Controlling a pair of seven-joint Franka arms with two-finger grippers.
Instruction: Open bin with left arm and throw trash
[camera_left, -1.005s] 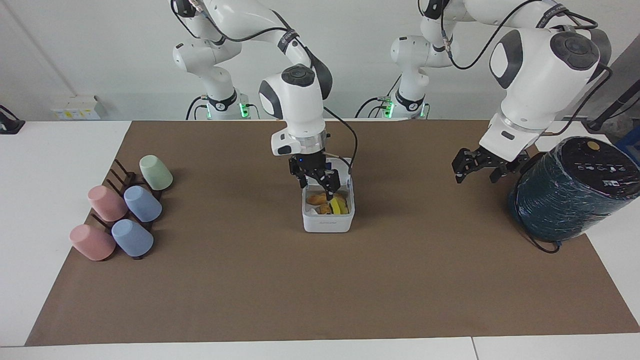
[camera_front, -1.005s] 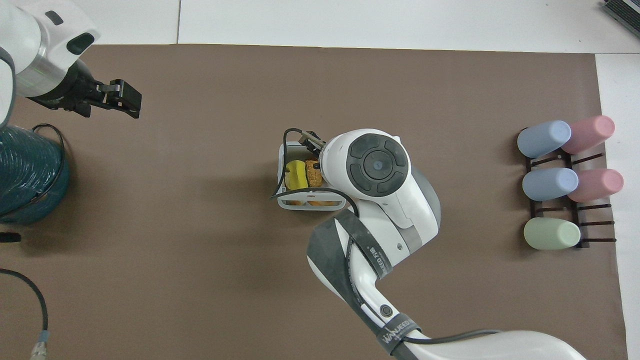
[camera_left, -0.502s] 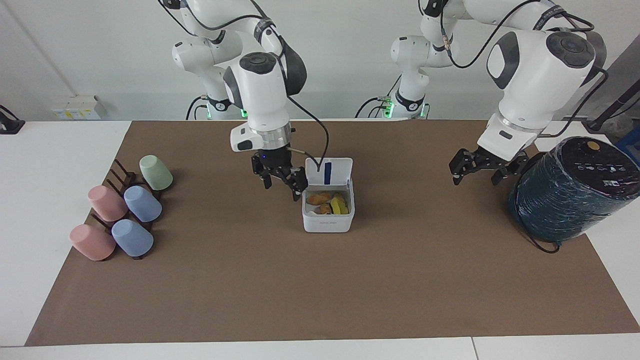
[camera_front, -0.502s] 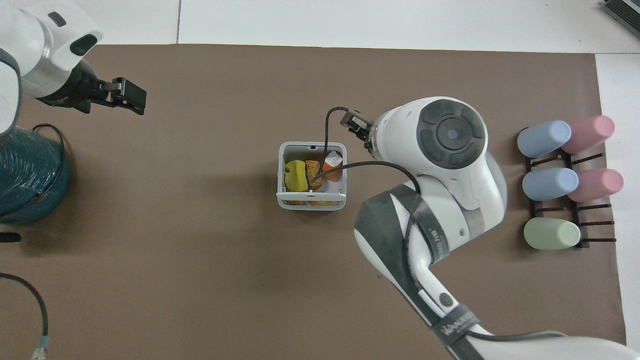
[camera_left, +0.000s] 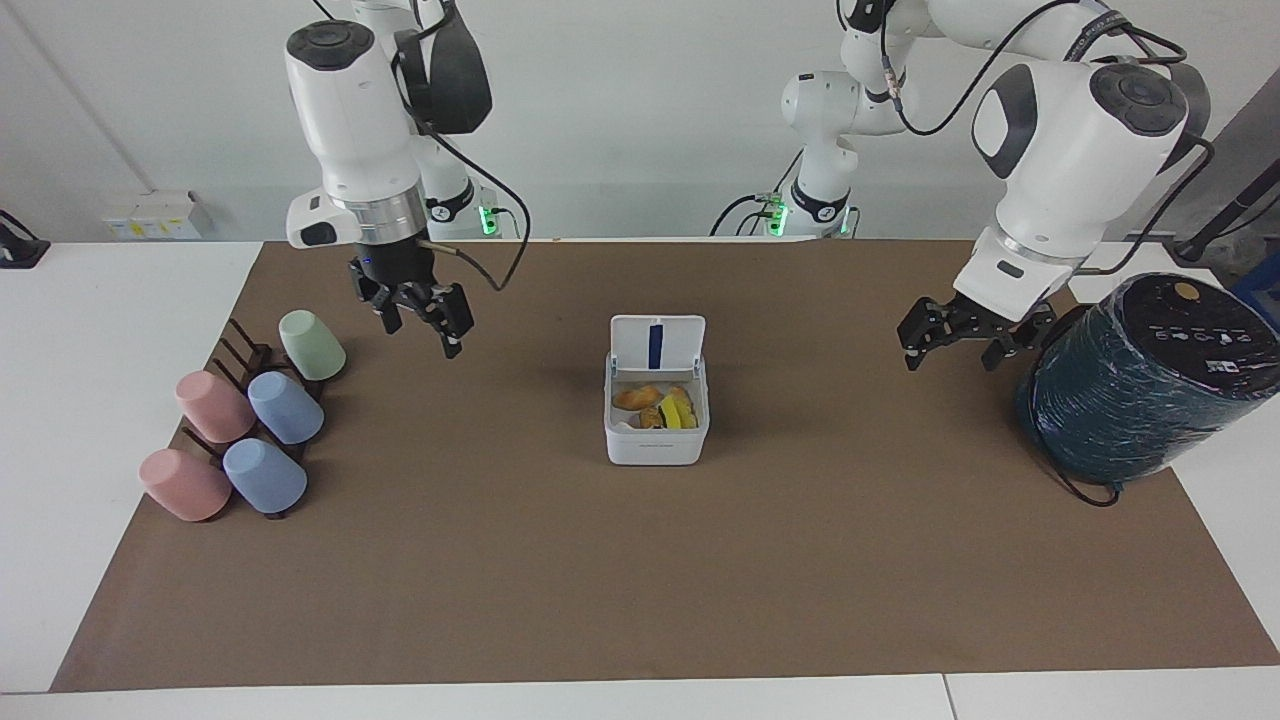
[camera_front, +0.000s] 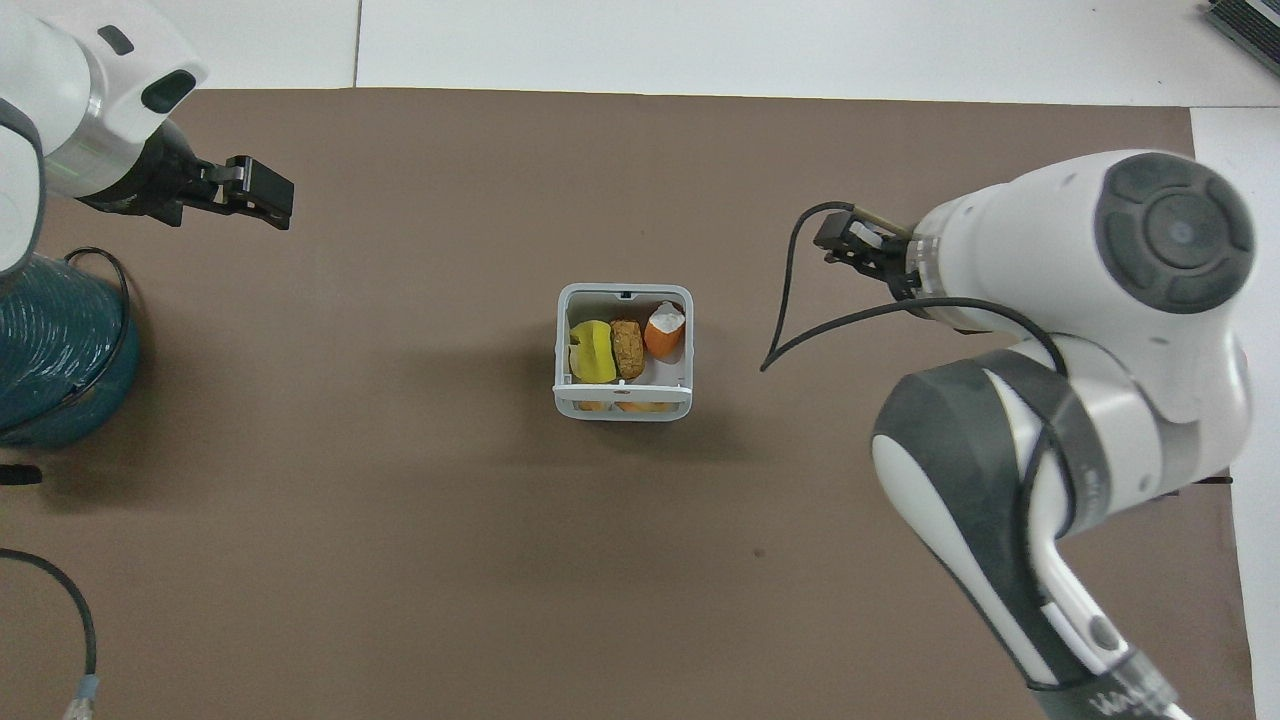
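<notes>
Right end effector (camera_left: 418, 318) raised over tabletop (camera_left: 500, 560) toward right arm's end, fingers apart, empty. Left end effector (camera_left: 958, 335) hangs beside teal cylinder (camera_left: 1140, 385), fingers apart.

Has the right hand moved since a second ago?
Yes. The right hand was above the open bin; now it hangs empty and open, away from the bin toward the cups at its own end.

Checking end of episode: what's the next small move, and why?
Probably the right gripper moves farther from the bin. The scraps lie in the open bin; the right gripper, empty, hangs by the cups.
</notes>
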